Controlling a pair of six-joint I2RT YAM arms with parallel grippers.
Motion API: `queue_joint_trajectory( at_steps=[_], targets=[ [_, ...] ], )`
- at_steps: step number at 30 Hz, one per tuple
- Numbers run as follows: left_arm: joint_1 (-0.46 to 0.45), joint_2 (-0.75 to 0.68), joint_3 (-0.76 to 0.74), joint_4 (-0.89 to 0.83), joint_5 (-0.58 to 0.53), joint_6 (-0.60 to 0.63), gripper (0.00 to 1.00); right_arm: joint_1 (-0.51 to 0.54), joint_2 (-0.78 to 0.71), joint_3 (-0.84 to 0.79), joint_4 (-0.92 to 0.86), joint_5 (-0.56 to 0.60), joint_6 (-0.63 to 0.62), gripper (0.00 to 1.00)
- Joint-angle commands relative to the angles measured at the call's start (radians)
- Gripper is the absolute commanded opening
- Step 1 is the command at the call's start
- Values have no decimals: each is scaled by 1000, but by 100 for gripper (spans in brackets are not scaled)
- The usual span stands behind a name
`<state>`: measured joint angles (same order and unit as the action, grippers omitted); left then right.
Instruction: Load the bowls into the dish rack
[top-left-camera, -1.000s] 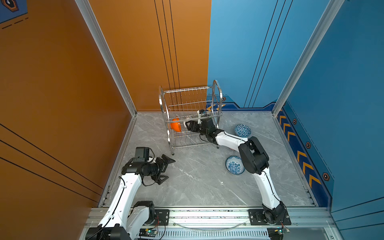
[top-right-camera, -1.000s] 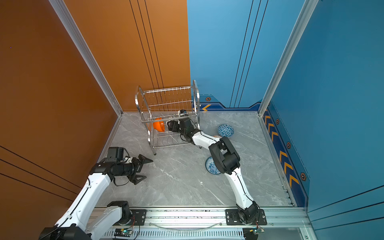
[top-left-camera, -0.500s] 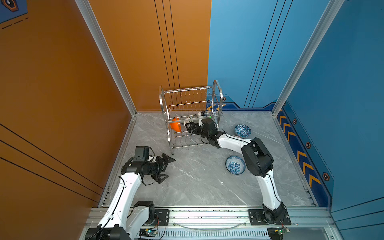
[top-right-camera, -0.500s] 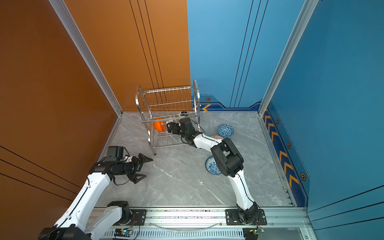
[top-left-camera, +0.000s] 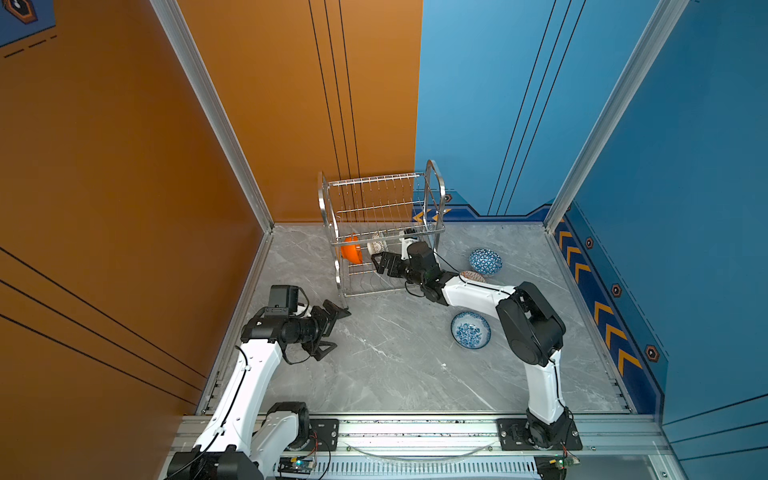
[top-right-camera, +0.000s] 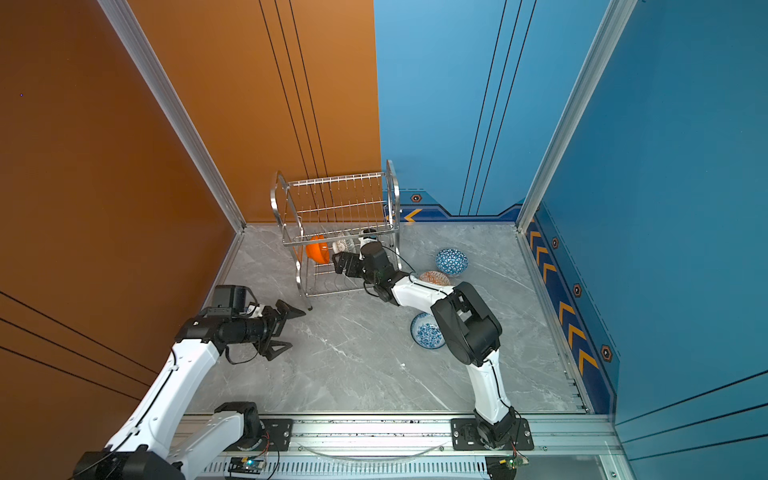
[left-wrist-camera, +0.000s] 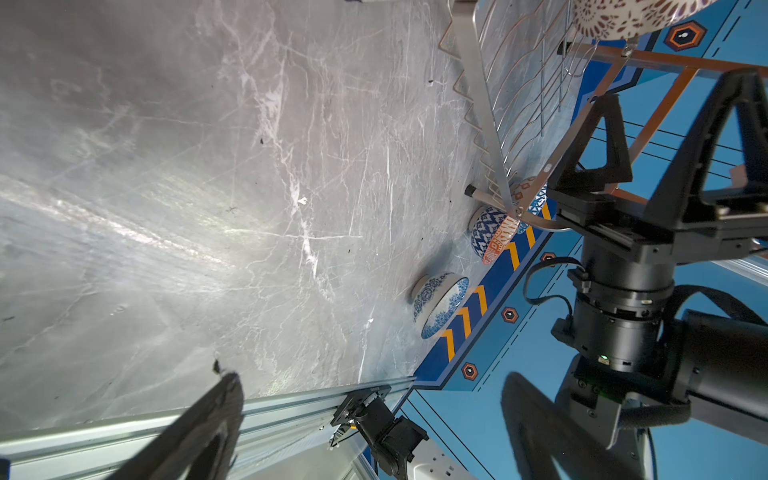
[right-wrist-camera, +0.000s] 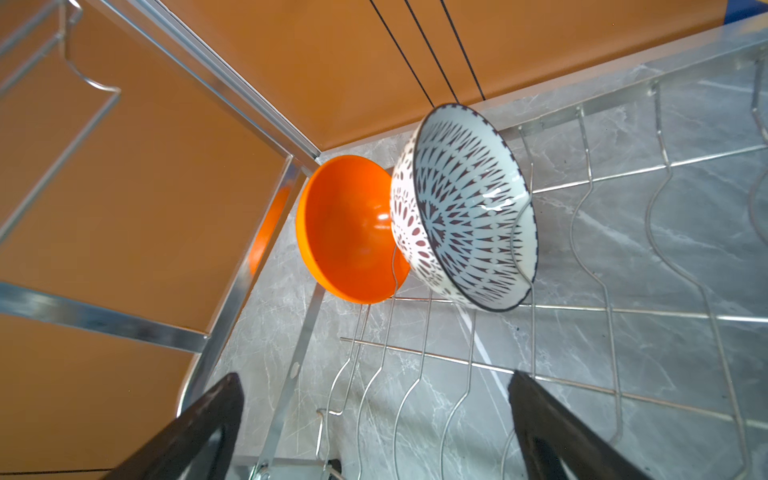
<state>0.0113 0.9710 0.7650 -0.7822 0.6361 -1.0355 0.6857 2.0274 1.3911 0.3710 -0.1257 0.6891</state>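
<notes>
The dish rack stands at the back wall. On its lower shelf the orange bowl and the black-lattice bowl stand on edge, side by side. My right gripper is open and empty at the rack's front, just short of the lattice bowl. On the floor lie the triangle bowl, the orange-white bowl and the floral bowl. My left gripper hovers open and empty near the rack's front left leg.
Orange wall on the left, blue walls behind and on the right. The right arm's elbow hangs beside the floral bowl. An aluminium rail runs along the front edge. Several shelf wires to the right of the lattice bowl hold nothing.
My right jaws have spread wider and drawn back a little toward the rack's front, with the lattice bowl standing free on the shelf. The left arm has risen slightly.
</notes>
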Motion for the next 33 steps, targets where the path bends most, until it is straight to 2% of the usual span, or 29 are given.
queue_joint_trajectory(
  at_steps=[1,14,24,33],
  targets=[
    [-10,3,26,-29,-34,13,98,2,-74,-43,17,23,18,100],
    [-82,0,73,-29,-116,-31,98,9,-264,-189,-78,7,18,100],
    [-236,14,69,50,-228,-108,98,-4,-421,-290,-176,0,-5,100],
    [-404,98,78,162,-324,-171,98,-63,-593,-401,-290,7,-33,100]
  ],
)
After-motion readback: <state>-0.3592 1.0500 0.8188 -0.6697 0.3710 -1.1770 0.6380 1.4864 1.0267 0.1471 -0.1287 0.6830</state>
